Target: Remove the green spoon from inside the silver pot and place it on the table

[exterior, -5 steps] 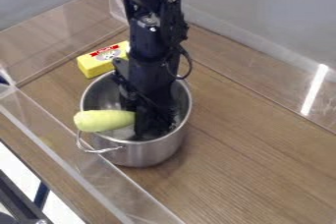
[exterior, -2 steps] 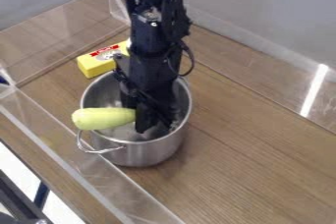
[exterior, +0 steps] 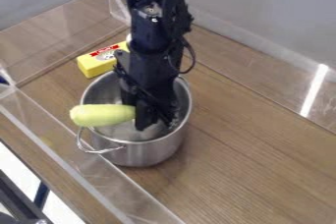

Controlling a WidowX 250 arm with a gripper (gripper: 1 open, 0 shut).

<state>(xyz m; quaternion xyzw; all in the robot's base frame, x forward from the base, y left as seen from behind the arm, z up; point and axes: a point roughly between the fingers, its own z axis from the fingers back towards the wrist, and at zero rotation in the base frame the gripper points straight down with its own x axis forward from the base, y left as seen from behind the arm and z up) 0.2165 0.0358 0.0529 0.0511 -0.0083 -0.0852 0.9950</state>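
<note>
The brown wood-grain table (exterior: 256, 140) fills most of the view, running from the upper left to the lower right, with clear plastic walls (exterior: 53, 194) standing along its edges. The black robot arm (exterior: 155, 31) comes down from twelve o'clock at the top of the frame and stands nearly upright, its lower end reaching into the silver pot (exterior: 144, 147), which sits just left of the middle of the table. The pot is round and shiny with straight sides, and a small loop handle (exterior: 86, 144) shows at its rim at about eight o'clock. The gripper (exterior: 144, 118) points straight down inside the pot, toward the centre and a little to the three o'clock side; its jaws are closed, and their tips are too dark and too deep in the pot to see exactly where they pinch the spoon. The green spoon (exterior: 101, 115) is held nearly level by the gripper across the pot's rim at about nine o'clock, its thick yellow-green handle sticking out over the edge to the left, while its inner end runs in toward the gripper and is hidden there. A yellow rectangular block (exterior: 100, 61) with a red mark lies on the table at about eleven o'clock from the pot, near it but apart, partly behind the arm.
</note>
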